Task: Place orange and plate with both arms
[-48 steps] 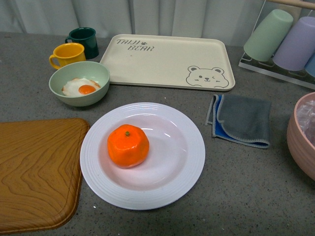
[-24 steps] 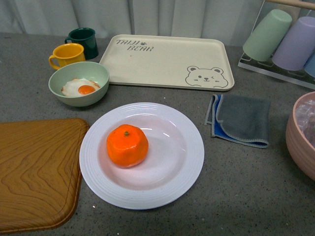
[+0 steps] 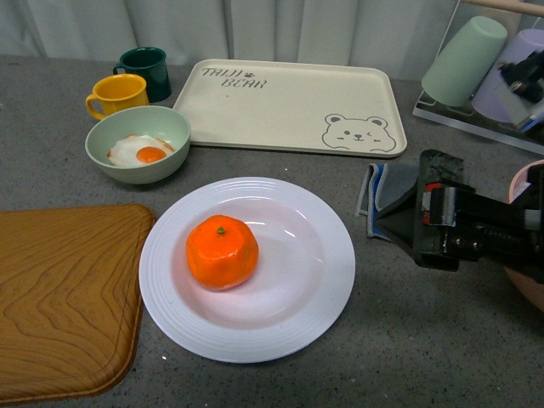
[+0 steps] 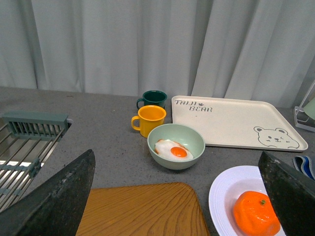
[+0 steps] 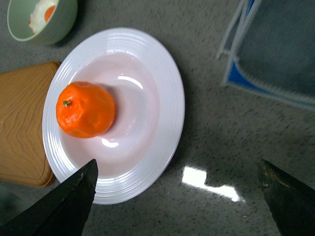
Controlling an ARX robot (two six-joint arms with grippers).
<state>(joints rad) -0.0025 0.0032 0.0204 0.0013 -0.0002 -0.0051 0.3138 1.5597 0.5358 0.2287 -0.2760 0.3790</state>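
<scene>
The orange (image 3: 221,252) sits left of centre in the white ridged plate (image 3: 331,289) on the grey counter. My right gripper (image 3: 393,217) is open and empty, just right of the plate and over the cloth. In the right wrist view its open jaws (image 5: 177,162) frame the plate's (image 5: 162,73) edge, with the orange (image 5: 85,109) beyond. My left gripper (image 4: 177,153) is open and empty and is out of the front view. Its wrist view shows the orange (image 4: 256,214) and plate (image 4: 224,196) beside one finger (image 4: 290,196).
A wooden board (image 3: 64,297) lies left of the plate. Behind are a green bowl with a fried egg (image 3: 138,144), a yellow mug (image 3: 119,93), a dark green mug (image 3: 146,68) and a bear tray (image 3: 289,106). A grey-blue cloth (image 3: 387,183), pink bowl (image 3: 527,289) and cup rack (image 3: 463,64) are at the right.
My right arm has come into the front view from the right and now covers most of the cloth. The orange and plate have not moved.
</scene>
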